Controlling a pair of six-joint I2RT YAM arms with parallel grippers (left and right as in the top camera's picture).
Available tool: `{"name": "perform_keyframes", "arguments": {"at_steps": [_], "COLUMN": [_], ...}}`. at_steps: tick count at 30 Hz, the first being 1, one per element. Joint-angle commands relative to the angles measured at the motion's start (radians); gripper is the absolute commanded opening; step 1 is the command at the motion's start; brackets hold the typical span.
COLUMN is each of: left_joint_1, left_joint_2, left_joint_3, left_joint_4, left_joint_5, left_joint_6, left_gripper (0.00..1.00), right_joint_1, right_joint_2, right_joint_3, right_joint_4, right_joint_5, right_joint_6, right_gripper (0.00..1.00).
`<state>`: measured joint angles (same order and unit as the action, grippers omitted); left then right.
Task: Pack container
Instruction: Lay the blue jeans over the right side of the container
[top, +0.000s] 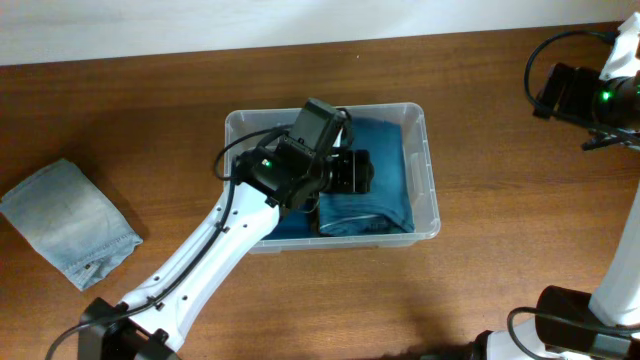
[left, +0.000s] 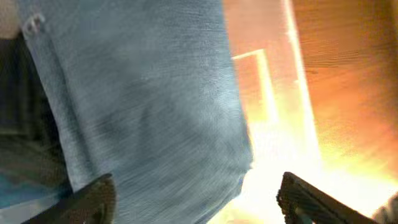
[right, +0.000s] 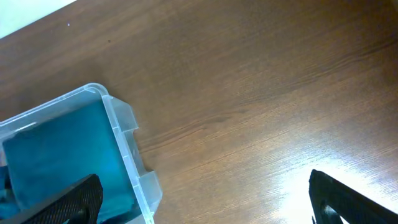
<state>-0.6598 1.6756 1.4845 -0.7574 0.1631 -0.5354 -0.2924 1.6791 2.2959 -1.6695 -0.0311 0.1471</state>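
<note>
A: What is only the overhead showing?
B: Pale denim (top: 70, 222) lying by the worktop's (top: 480, 290) left edge; farther, the container (top: 426, 150) sitting mid-worktop, left pincer (left: 196, 190) gaping over blue denim (top: 385, 160) inside.
A: Right pincer (right: 205, 180)?
B: Gaping too, hovering by the far-right corner.

A folded pale denim garment (top: 68, 222) lies flat on the brown wooden table (top: 500, 270) at the left, well apart from darker teal-blue folded fabric (top: 385, 170) near the middle, with a white surface (top: 200, 25) bordering the table's far edge.
</note>
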Motion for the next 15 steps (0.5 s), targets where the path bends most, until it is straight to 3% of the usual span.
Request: {"name": "perform_keyframes", "arguments": {"at_steps": [1,3,5,6,7,8,10,15], "left_joint_1": [0.001,0.002,0.001,0.002,0.002,0.002,0.002,0.001], "left_joint_2": [-0.013,-0.015,-0.017,-0.017,-0.017,-0.009,0.015,0.162], "left_joint_3": [0.023,0.024,0.03,0.031,0.031,0.031,0.031,0.03], "left_joint_4": [-0.024,-0.018,0.023,0.054,0.071,0.095,0.101,0.031], "left_joint_5": [-0.158,-0.262,-0.299,-0.311,-0.327,-0.367,-0.38,-0.252], "left_joint_6": [0.093,0.129,0.233,0.297,0.329,0.36,0.388,0.386], "left_gripper": [0.87,0.8,0.5,0.22,0.06,0.01,0.01,0.01], "right_joint_1": [-0.003,-0.003,-0.003,-0.003,-0.003,-0.003,-0.002,-0.002], "right_joint_2": [-0.01,-0.01,-0.01,-0.01,-0.01,-0.01,-0.01,-0.01], "right_joint_3": [0.006,0.006,0.006,0.006,0.006,0.006,0.006,0.006], "right_joint_4": [0.001,0.001,0.001,0.001,0.001,0.001,0.001,0.002], "right_joint_5": [-0.01,-0.009,-0.01,-0.009,-0.009,-0.009,-0.01,-0.01], "right_joint_6": [0.004,0.004,0.004,0.004,0.004,0.004,0.004,0.004], "right_gripper": [0.99,0.98,0.98,0.99,0.98,0.99,0.99,0.98]}}
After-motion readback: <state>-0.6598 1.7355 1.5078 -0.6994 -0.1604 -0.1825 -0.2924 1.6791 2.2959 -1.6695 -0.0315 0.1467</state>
